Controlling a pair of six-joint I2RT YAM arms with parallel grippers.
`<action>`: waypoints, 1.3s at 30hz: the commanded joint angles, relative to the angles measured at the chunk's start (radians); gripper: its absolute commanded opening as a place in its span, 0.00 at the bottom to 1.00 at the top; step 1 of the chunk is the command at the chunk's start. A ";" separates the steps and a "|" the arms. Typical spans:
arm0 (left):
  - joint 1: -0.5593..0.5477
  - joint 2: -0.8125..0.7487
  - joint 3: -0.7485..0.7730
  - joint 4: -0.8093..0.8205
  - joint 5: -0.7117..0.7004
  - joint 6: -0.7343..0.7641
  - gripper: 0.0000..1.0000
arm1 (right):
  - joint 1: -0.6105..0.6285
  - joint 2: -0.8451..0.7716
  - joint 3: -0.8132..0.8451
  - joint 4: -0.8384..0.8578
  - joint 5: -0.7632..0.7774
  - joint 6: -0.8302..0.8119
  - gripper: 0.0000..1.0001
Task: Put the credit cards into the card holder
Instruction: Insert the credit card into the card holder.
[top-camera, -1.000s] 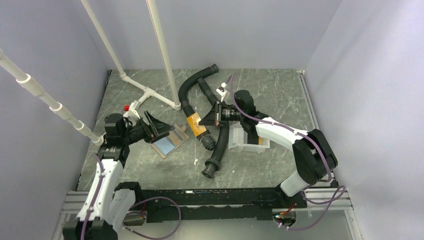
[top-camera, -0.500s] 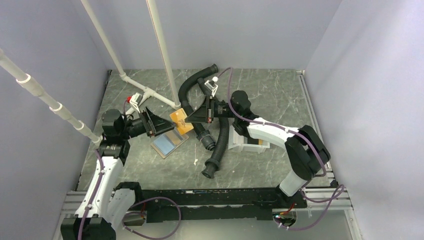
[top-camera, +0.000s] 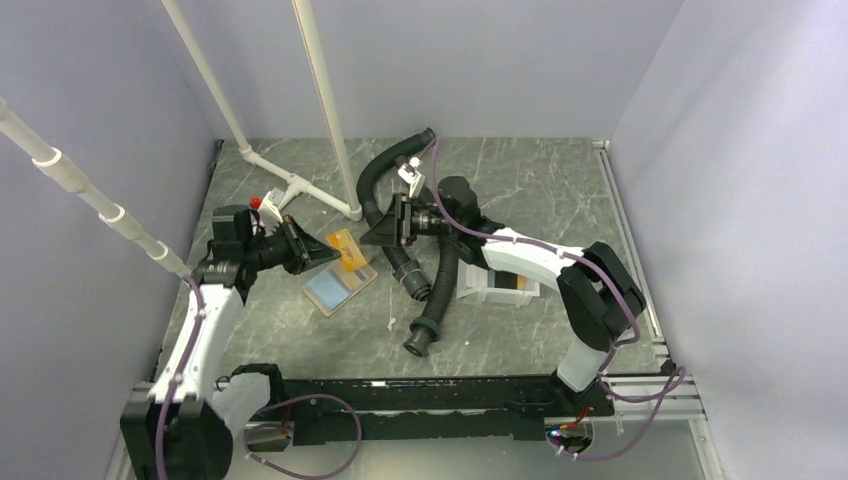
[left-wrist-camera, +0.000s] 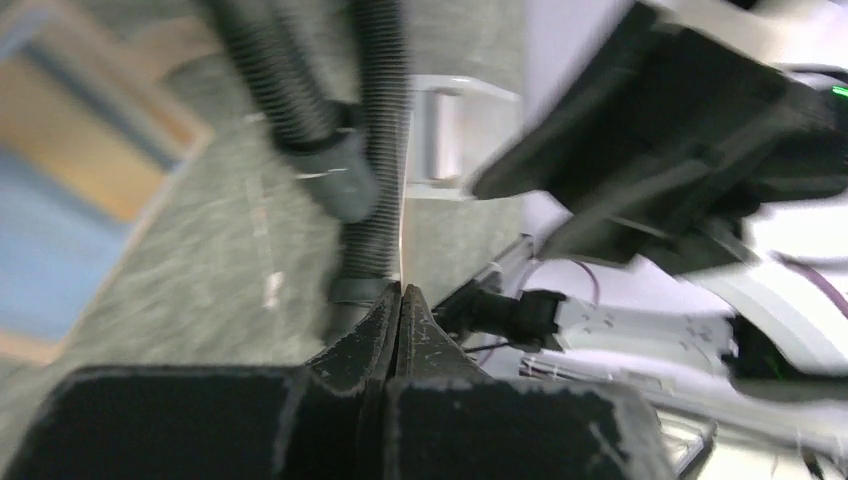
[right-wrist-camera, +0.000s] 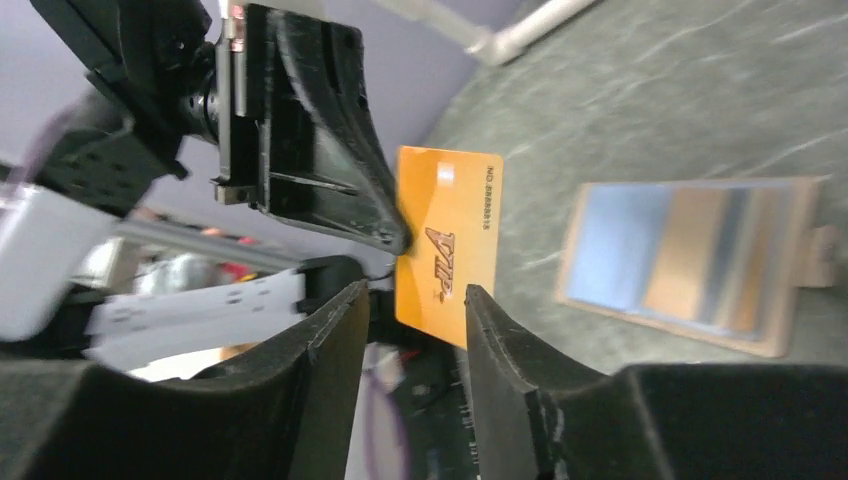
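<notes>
Orange card (right-wrist-camera: 450, 250) is up off the table (top-camera: 540, 190) right now, held on edge in the air with the VIP lettering facing my right wrist cam. My left pincer (right-wrist-camera: 400, 240) has it, jaws fully shut on one long edge. From the left wrist cam the card is just a thin pale line sticking out between the closed tips. My right pincer (right-wrist-camera: 413, 295) is partway open by the card's short end. It isn't clamped down on it, and I honestly can't tell if either finger is brushing the card. The two pincers sit nose to nose over the left-middle of the table.

Card holder (top-camera: 338, 287) lies opened flat on the table, tan border, blue and orange inside facing up, little snap tab poking out one end. Both pincers are clear of it. From the overhead cam the card overlaps its far corner, but the right wrist cam shows the card hanging above the table beside it, not in it.

Other stuff: black corrugated hoses (top-camera: 440, 290) snake across the middle, right next to the holder. A shallow white tray (top-camera: 478, 292) sits just past them under my right arm, with something orange-yellow in it that's too small to make out. White pipes (top-camera: 322, 100) stand at the back left
</notes>
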 joint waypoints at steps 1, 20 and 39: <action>0.079 0.180 0.032 -0.276 -0.135 0.197 0.00 | 0.019 0.053 0.134 -0.299 0.161 -0.339 0.45; 0.179 0.628 0.073 -0.178 -0.037 0.299 0.00 | 0.050 0.516 0.457 -0.496 0.084 -0.485 0.00; 0.177 0.641 0.054 -0.155 -0.057 0.279 0.00 | 0.049 0.572 0.494 -0.542 0.122 -0.520 0.00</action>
